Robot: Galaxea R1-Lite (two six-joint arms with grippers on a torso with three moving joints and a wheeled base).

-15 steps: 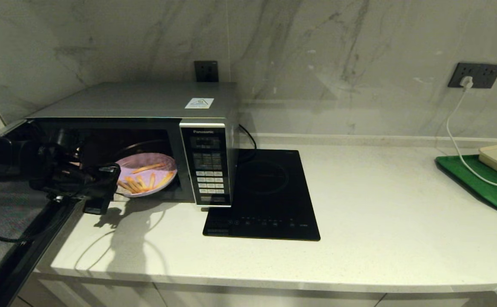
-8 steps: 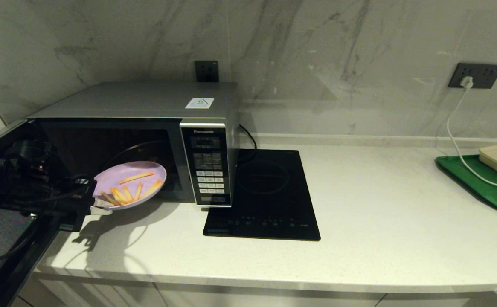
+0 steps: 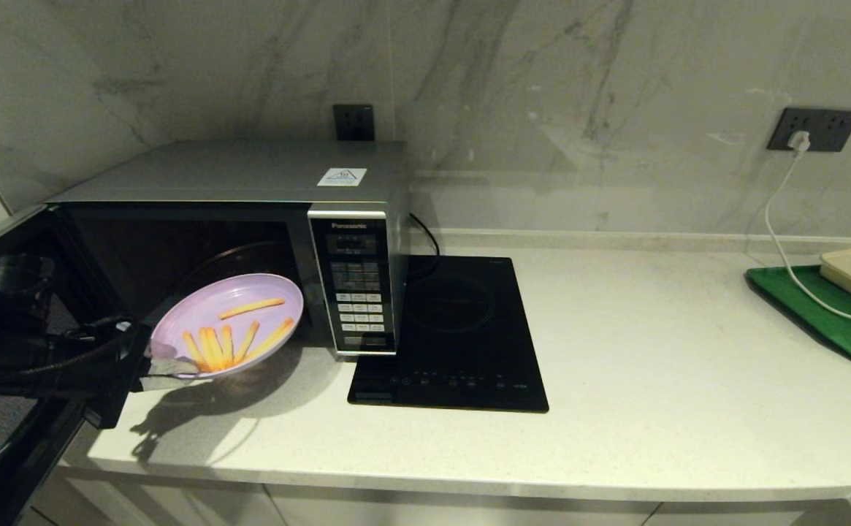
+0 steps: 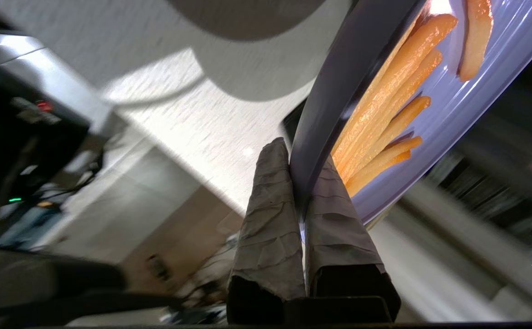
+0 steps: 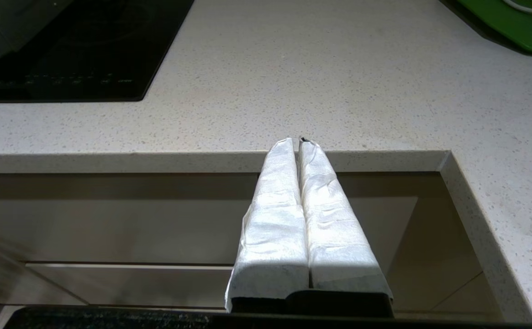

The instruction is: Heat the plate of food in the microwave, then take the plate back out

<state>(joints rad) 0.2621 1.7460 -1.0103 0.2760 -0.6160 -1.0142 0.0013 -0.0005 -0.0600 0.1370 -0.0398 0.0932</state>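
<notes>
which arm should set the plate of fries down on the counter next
Left. The left gripper is already clamped on the rim of the plate of food, holding it above the counter in front of the open microwave. The right gripper is shut and empty, parked off the counter's front edge.

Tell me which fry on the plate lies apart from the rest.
The lone fry on the plate of food, on the microwave side. It lies crosswise by itself; the others fan together nearer the left gripper, which pinches the rim.

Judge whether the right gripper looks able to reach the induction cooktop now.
Probably yes: the right gripper, shut, hovers off the counter's front edge, and bare counter lies between it and the induction cooktop.
</notes>
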